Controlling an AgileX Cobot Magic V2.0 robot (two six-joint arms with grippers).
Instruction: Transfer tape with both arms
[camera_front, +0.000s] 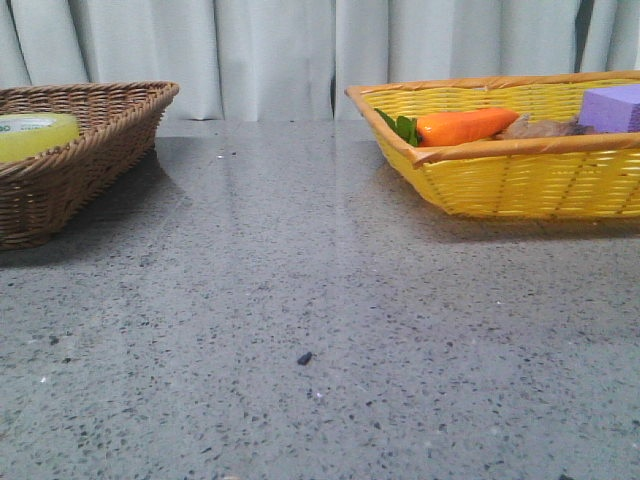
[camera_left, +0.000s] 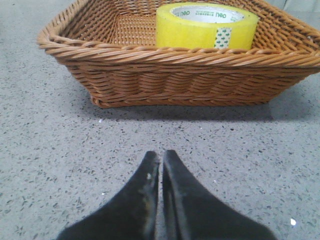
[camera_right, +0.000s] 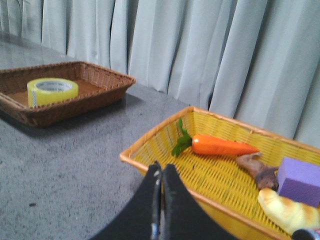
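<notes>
A grey speckled stone-look table (camera_front: 300, 300) fills the lower part of the front view and carries soft reflections of the baskets. Behind it hangs a pale grey-white pleated curtain (camera_front: 260, 55), which closes off the room along the table's far edge; its folds appear again behind the baskets in the right wrist view.

On the robot's right stands a yellow woven basket (camera_front: 520, 185) with an orange-brown rim. It holds an orange carrot (camera_front: 465, 125) with green leaves, a purple block (camera_front: 612, 106), a brownish lump (camera_front: 540, 128) between them, and, seen from the right wrist, a pale yellow croissant-shaped item (camera_right: 287, 212).

On the robot's left stands a brown wicker basket (camera_front: 70, 170), well apart from the yellow one. The tape (camera_left: 206, 26) lies flat inside it, its white inner ring facing up, near the basket's wall.

The left gripper (camera_left: 160, 160) hovers over bare table just in front of the brown basket, its black fingers pressed together and holding nothing. The right gripper (camera_right: 161, 172) hangs in the air short of the yellow basket, pointing towards it, fingers likewise closed together and empty.

A small dark fleck (camera_front: 304, 358) lies on the table between the baskets.
</notes>
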